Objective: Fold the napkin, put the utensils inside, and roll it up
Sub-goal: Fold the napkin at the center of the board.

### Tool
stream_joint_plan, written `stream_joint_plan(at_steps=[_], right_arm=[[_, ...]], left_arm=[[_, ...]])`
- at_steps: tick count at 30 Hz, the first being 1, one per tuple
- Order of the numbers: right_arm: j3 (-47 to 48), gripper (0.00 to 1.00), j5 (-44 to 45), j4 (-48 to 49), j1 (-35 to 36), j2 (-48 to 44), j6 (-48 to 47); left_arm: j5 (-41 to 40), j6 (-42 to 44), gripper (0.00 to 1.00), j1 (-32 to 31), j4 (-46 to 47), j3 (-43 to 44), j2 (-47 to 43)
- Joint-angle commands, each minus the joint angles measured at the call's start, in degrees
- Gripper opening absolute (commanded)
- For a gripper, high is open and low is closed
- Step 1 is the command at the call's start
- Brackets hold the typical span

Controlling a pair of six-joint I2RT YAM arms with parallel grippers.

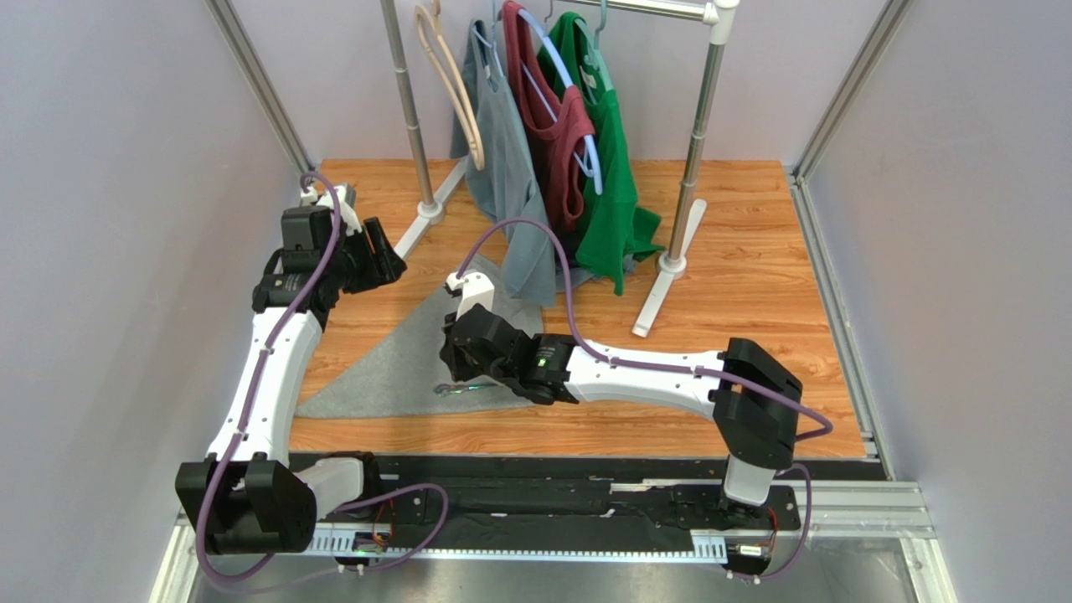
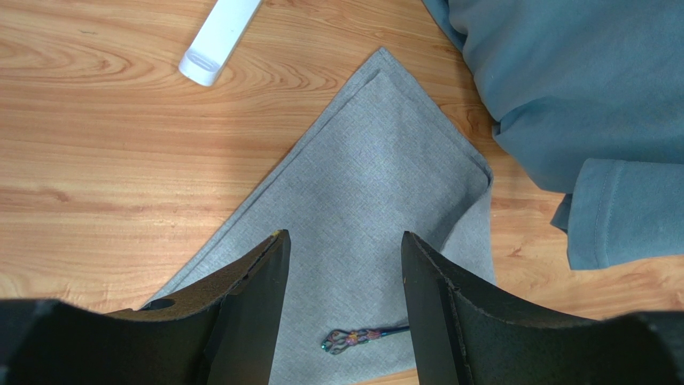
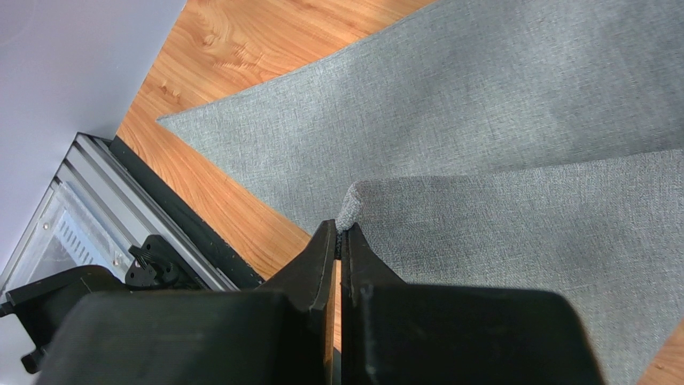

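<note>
The grey napkin (image 1: 393, 358) lies folded into a triangle on the wooden table. In the left wrist view the napkin (image 2: 377, 184) shows its doubled point, and a slim fork (image 2: 363, 337) with a purplish end lies on its near part. The fork (image 1: 458, 390) also shows in the top view, just under the right gripper. My left gripper (image 2: 344, 241) is open and empty, above the napkin's far-left side (image 1: 375, 266). My right gripper (image 3: 340, 230) is shut on a lifted corner of the napkin (image 3: 351, 210), holding a flap over the lower layer (image 3: 482, 96).
A clothes rack (image 1: 686, 189) stands at the back with a grey-blue shirt (image 1: 503, 163), a maroon top and a green shirt. The grey-blue shirt (image 2: 578, 96) lies close to the napkin's point. A white rack foot (image 2: 217, 40) lies on the table. The table's front rail (image 3: 104, 216) is near.
</note>
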Motion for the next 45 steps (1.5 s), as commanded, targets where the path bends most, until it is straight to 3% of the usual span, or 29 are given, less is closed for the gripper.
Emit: stream_joint_plan(at_steps=[1, 26, 29, 32, 34, 35, 45], right_arm=[[2.7, 0.00, -1.4, 2.7, 0.5, 2.5, -0.9], [7.7, 0.00, -5.5, 2.9, 1.9, 15.6, 0.6], [8.1, 0.13, -6.3, 2.9, 2.1, 15.9, 0.0], [8.1, 0.39, -7.0, 3.4, 2.6, 15.8, -1.1], [7.9, 0.45, -7.0, 3.5, 2.9, 15.3, -1.5], [7.8, 0.57, -7.2, 3.6, 2.9, 14.8, -1.7], [0.9, 0.60, -5.4, 3.9, 0.6, 5.7, -2.4]], left_arm=[[0.5, 0.2, 0.62, 0.3, 1.5, 0.2, -1.0], [1.1, -0.1, 0.62, 0.3, 1.5, 0.2, 0.1], [1.1, -0.1, 0.62, 0.4, 1.4, 0.1, 0.3], [0.9, 0.0, 0.62, 0.3, 1.3, 0.2, 0.4], [0.6, 0.1, 0.62, 0.4, 1.2, 0.2, 0.5], [0.6, 0.1, 0.62, 0.3, 1.1, 0.2, 0.6], [-3.5, 0.1, 0.63, 0.3, 1.1, -0.3, 1.0]])
